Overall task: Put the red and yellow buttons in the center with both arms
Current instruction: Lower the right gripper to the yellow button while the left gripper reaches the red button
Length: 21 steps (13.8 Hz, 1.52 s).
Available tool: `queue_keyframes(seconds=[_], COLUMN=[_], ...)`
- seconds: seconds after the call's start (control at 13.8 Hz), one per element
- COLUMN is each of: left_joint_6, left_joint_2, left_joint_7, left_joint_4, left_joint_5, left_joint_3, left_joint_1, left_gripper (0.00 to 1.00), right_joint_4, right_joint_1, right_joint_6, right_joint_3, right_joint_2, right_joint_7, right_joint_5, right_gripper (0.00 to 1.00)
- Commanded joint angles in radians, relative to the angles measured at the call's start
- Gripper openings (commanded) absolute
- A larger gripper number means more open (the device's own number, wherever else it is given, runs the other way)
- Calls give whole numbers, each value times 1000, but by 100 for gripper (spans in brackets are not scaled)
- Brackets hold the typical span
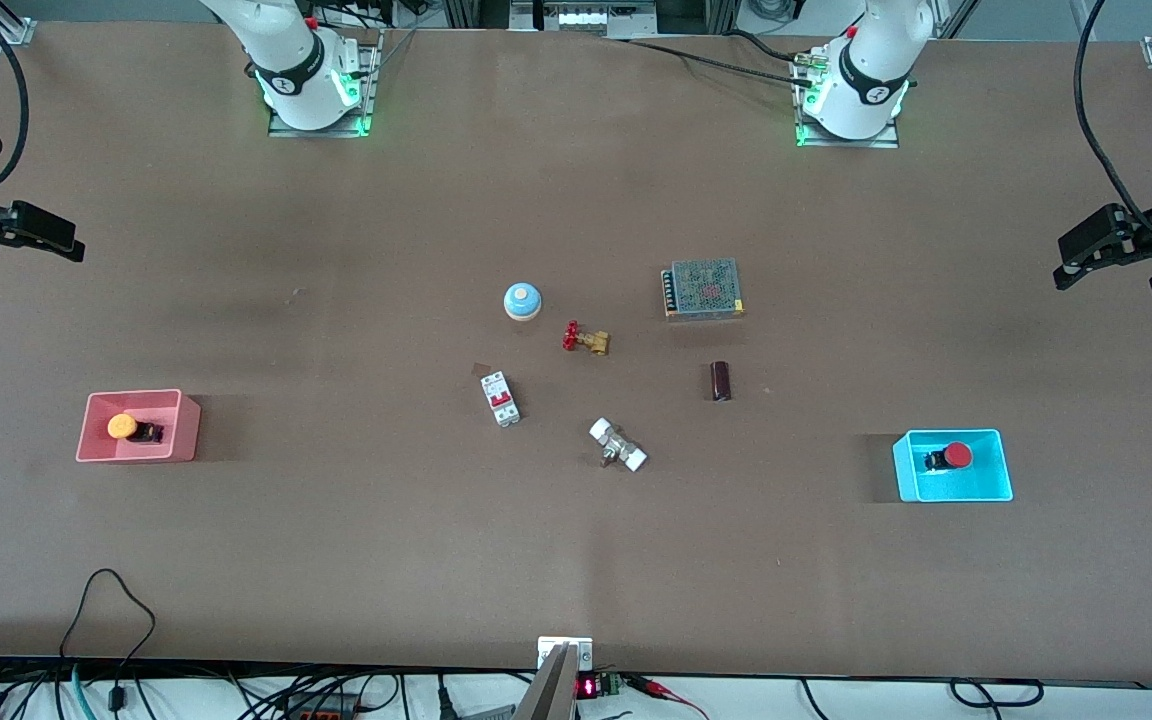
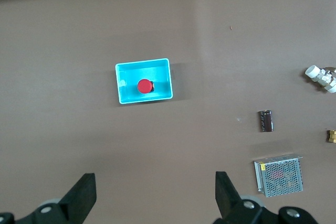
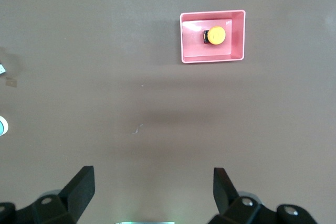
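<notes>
Item: red button [image 1: 956,455]. Lies on its side in the cyan bin [image 1: 996,488], toward the left arm's end of the surface [image 1: 336,560]. Not yet picked.

Item: yellow button [image 1: 123,426]. Lies on its side in the pink bin [image 1: 96,450], toward the right arm's end. Not yet picked.

Item: left gripper [image 1: 1116,250]. Raised over the surface's edge at its own end, fingers [image 2: 84,195] spread wide and empty. Its wrist view looks straight down on the cyan bin, so it seems posed for a descent onto the red cap.

Item: right gripper [image 1: 21,235]. Raised over the edge at its own end, fingers [image 3: 81,184] spread wide, holding nothing. The pink bin sits in its wrist view; likely staged the same way.

Item: centre of the surface. Already carries clutter:
- blue-domed button [image 1: 523,301]
- red-handled brass valve [image 1: 585,338], just beside it
- white circuit breaker [image 1: 500,398]
- white-capped fitting [image 1: 618,445]
- dark cylinder [image 1: 721,381]
- mesh-covered power supply [image 1: 703,288]

Judgement: task at its start; each bin stands near one arm, so each arm likely takes its own button. The bare gaps among the clutter look tight, so both set-downs will want care.
</notes>
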Motion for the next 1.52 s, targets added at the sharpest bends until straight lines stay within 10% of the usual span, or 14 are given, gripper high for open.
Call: queue_keyframes(seconds=[0.0, 1.45], left_joint_6=[-23, 322], left_joint_2=[3, 483], left_joint_7=[-18, -4], left_joint_4=[21, 21], left_joint_5=[20, 122], left_joint_3=[-7, 11], left_joint_1=[1, 63], left_gripper=[100, 100], right_joint_4=[-48, -44], right_joint_1=[-1, -165], right_joint_6=[14, 607], right_joint_3=[6, -3], right_joint_2=[-43, 495], right_joint_7=[18, -201], right_joint_5=[1, -36], right_gripper=[100, 100])
